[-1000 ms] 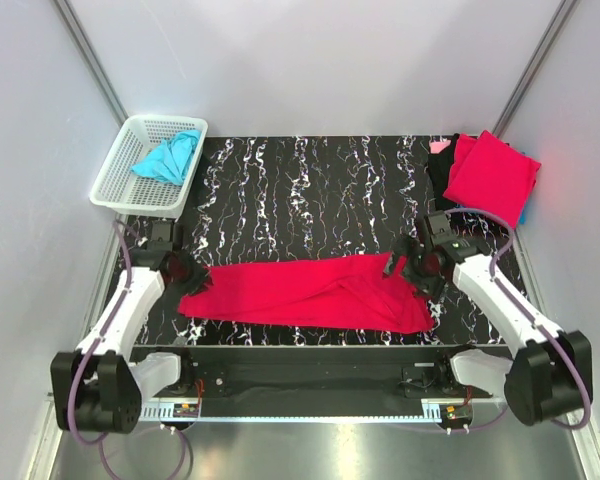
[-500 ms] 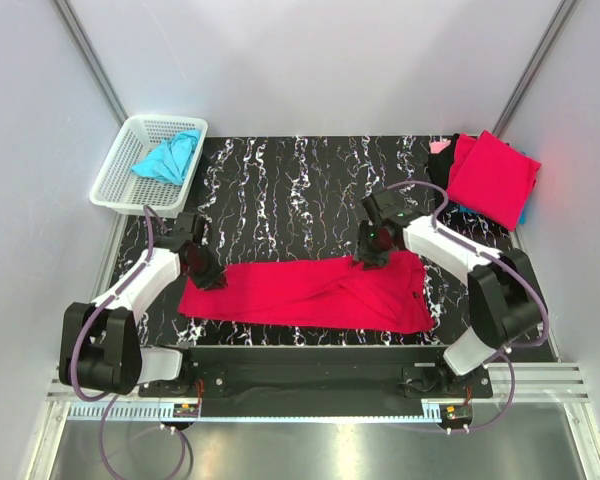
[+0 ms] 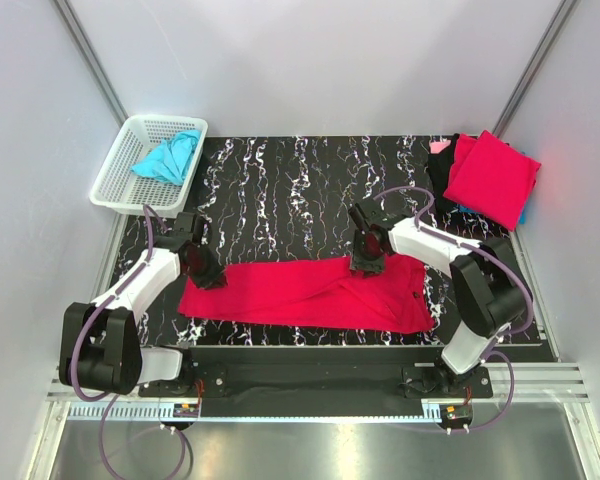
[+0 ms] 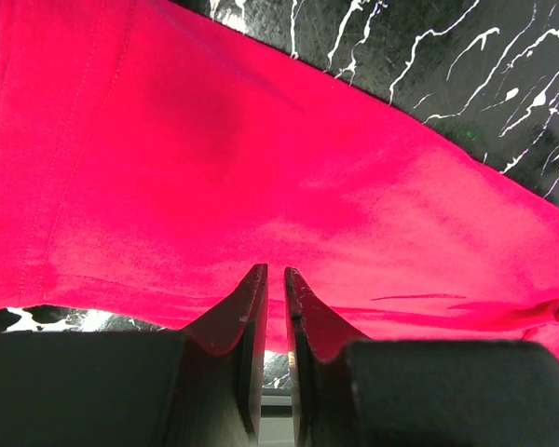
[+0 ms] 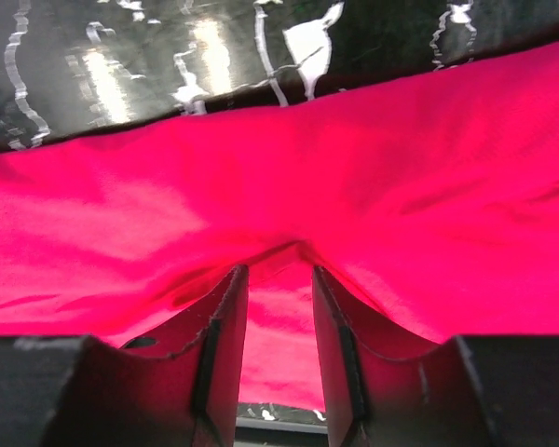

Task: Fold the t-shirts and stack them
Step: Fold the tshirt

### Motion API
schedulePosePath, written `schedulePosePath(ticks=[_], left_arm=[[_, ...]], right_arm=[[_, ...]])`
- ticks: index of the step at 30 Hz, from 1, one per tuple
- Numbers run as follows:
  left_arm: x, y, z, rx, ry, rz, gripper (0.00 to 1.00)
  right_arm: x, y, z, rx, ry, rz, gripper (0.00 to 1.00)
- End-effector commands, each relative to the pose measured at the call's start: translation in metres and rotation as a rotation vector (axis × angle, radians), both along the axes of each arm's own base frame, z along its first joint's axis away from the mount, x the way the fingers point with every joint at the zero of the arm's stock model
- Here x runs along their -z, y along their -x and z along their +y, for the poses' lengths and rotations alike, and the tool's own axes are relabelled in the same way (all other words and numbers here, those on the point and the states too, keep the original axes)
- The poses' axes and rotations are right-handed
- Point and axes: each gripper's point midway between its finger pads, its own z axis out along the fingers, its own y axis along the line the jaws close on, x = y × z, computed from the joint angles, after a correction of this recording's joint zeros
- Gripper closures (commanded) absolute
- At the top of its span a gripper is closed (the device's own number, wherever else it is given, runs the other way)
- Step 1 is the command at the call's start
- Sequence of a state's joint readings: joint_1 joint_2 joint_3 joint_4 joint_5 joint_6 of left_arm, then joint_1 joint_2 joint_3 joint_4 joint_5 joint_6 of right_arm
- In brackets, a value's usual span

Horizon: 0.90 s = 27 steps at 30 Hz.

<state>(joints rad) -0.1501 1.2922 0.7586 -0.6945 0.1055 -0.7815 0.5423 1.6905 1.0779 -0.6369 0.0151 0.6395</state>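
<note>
Right end effector [image 3: 366, 264] moved leftward, it and left end effector [image 3: 208, 280] are over red t-shirt [image 3: 300, 295], turquoise t-shirt [image 3: 168, 158] in basket [image 3: 110, 190]

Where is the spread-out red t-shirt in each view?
Top external: the red t-shirt lies as a long band across the near side of the table.
Left wrist: it fills most of the frame.
Right wrist: it fills the middle and bottom.
Shared landmark: the black white-veined tabletop bordering it.
</note>
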Motion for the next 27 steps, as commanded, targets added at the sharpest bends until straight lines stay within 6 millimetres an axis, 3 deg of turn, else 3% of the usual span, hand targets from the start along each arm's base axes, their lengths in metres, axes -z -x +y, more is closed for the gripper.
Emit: schedulePosePath(ticks=[1, 10, 11, 13, 17, 27], left_arm=[[-0.001, -0.005, -0.004, 0.026, 0.012, -0.031, 0.83], [-0.002, -0.004, -0.004, 0.025, 0.013, -0.036, 0.83], [-0.003, -0.004, -0.004, 0.025, 0.015, -0.038, 0.83], [-0.003, -0.005, -0.004, 0.025, 0.015, -0.039, 0.83], [-0.003, -0.003, -0.005, 0.025, 0.018, -0.037, 0.83], [-0.005, -0.001, -0.005, 0.029, 0.025, -0.05, 0.83]], right_arm=[[0.004, -0.005, -0.006, -0.002, 0.071, -0.013, 0.6], [0.012, -0.004, -0.005, -0.015, 0.093, 0.004, 0.64], [0.011, -0.004, -0.005, -0.015, 0.09, 0.004, 0.66], [0.009, -0.004, -0.004, -0.011, 0.089, -0.001, 0.84], [-0.006, -0.001, 0.0, -0.019, 0.092, -0.027, 0.96], [-0.046, 0.024, 0.004, -0.021, 0.095, -0.081, 0.96]])
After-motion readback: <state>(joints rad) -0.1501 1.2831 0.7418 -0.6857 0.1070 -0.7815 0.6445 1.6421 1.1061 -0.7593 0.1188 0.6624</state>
